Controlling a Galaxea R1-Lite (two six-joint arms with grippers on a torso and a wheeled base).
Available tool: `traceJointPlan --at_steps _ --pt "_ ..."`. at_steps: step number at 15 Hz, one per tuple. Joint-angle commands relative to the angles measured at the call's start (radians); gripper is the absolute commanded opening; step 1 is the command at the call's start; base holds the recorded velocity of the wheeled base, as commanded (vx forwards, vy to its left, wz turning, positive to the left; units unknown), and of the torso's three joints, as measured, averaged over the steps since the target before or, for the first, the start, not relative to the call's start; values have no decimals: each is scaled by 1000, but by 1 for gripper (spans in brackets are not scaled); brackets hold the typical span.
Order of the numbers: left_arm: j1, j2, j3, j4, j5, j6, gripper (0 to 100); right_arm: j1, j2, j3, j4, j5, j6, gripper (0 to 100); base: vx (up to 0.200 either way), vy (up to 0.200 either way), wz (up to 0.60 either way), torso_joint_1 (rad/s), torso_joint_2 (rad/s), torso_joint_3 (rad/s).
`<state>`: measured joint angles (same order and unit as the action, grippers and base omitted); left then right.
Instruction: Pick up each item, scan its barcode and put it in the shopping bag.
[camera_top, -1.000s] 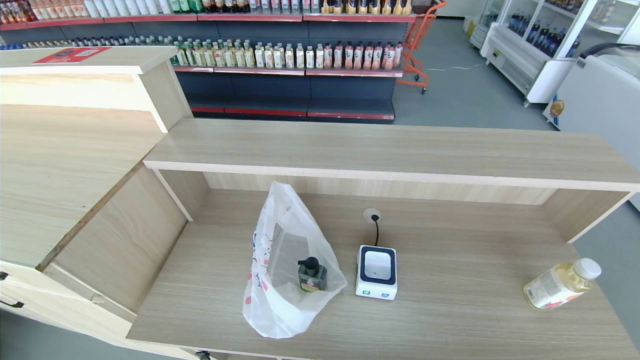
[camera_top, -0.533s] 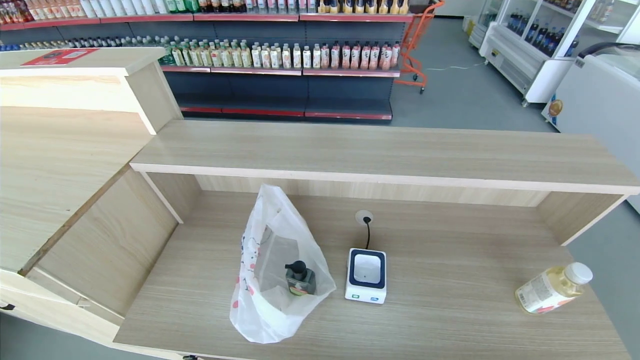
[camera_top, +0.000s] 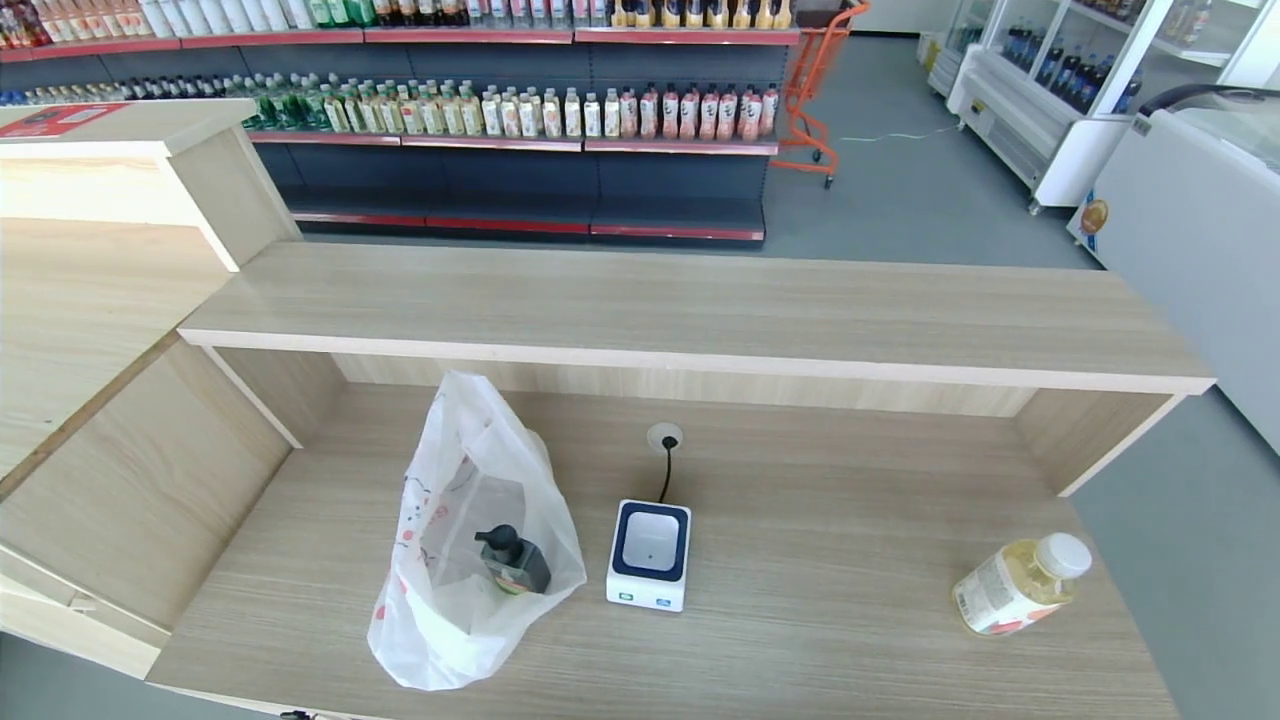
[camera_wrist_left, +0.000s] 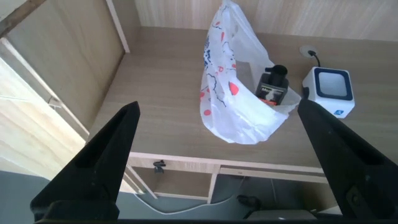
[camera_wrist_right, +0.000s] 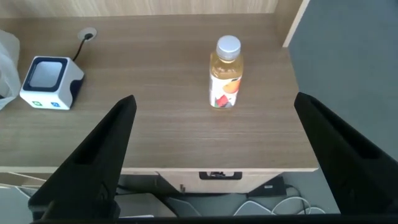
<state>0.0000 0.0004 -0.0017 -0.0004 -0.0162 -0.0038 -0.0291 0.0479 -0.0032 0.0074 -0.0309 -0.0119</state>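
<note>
Left gripper (camera_wrist_left: 217, 109) and right gripper (camera_wrist_right: 214, 98): fingers spread wide, nothing held, both above the near edge of the counter (camera_top: 800, 640).

White shopping bag (camera_top: 440, 620) stands on my left, mouth open. Dark pump bottle (camera_top: 515, 565) upright inside it.

Barcode scanner (camera_top: 650, 555) just beside the bag; its black cable (camera_top: 665, 470) runs to a port farther back.

Yellow drink bottle (camera_top: 1020, 598) stands upright, well apart, on my right.

Beyond: raised ledge (camera_top: 700, 310), then shelves of bottles (camera_top: 500, 110).
</note>
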Motion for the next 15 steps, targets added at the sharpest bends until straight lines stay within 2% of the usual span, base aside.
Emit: traceJointPlan --at_steps 1,8,11,13,15 --pt "0 0 0 -1 1 -10 100 0 7 2 0 0 0 100 -200 0 0 12 2 2" --pt "0 0 0 -1 -1 -5 100 0 7 0 0 0 0 100 -200 0 0 8 5 2" --pt "0 0 0 -1 -1 -5 100 0 7 0 0 0 1 100 0 0 0 0 0 0" --pt "0 0 0 -1 -1 7 100 0 6 0 0 0 1 100 0 -200 0 -2 -5 2" --pt "0 0 0 -1 -1 5 100 3 -5 0 0 0 1 100 0 -200 0 5 -12 0"
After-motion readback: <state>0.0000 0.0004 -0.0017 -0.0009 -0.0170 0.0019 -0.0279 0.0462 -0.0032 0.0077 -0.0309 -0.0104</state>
